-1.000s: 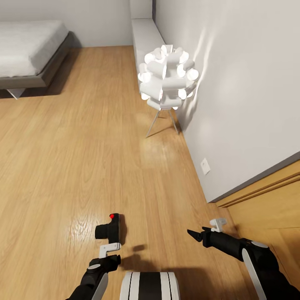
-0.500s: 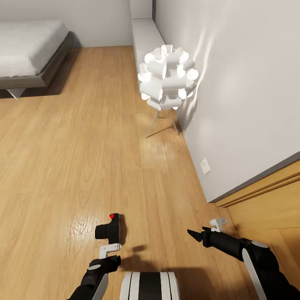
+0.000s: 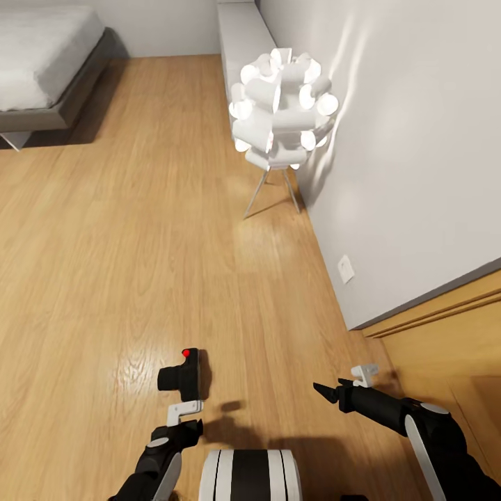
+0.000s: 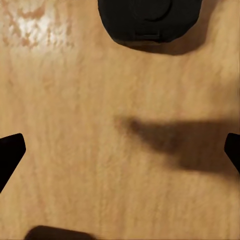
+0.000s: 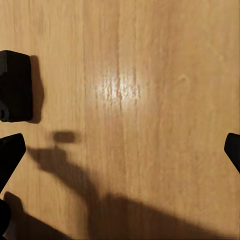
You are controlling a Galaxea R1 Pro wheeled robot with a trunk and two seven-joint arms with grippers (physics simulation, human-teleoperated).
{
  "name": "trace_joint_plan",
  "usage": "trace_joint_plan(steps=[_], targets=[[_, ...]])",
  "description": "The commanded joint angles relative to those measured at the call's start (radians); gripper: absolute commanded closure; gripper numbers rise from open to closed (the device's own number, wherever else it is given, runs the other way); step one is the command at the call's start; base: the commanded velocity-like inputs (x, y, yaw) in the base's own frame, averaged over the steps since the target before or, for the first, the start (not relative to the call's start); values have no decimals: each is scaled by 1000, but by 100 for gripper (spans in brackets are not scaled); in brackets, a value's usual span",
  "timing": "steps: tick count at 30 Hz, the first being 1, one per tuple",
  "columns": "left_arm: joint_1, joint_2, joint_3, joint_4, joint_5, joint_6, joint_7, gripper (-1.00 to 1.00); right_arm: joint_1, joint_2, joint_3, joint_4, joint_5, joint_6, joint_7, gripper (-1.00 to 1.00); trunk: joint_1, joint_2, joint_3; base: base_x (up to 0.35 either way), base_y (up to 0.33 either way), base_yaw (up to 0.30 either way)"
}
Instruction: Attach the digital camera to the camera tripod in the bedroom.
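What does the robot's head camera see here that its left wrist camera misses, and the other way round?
Head view: the wider room, with a grey bed, a glowing white floor lamp, a wall socket, the right gripper and the red button.
Left wrist view: a close look past the left gripper, whose dark fingertips stand wide apart, with a shadow on the boards.
Both: the digital camera lying on the wood floor.

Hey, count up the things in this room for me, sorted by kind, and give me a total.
Cameras: 1, the digital camera lying on the wood floor.
Lamps: 1, the white floor lamp by the wall.
Beds: 1, the grey bed.
Cabinets: 1, the low white cabinet.
Wall sockets: 1, the wall socket.
Total: 5.
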Motion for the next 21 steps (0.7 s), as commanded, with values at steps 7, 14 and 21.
trace_joint_plan(steps=[7, 14, 21], targets=[[0, -5, -3, -5, 9, -2, 15, -100, 0, 0, 0, 0, -9, 8, 0, -100, 0, 0, -1, 0, 0, 0], [0, -5, -3, -11, 9, -8, 14, -100, 0, 0, 0, 0, -9, 8, 0, -100, 0, 0, -1, 0, 0, 0], [0, -6, -7, -26, 8, -33, 13, -100, 0, 0, -1, 0, -9, 8, 0, -100, 0, 0, -1, 0, 0, 0]])
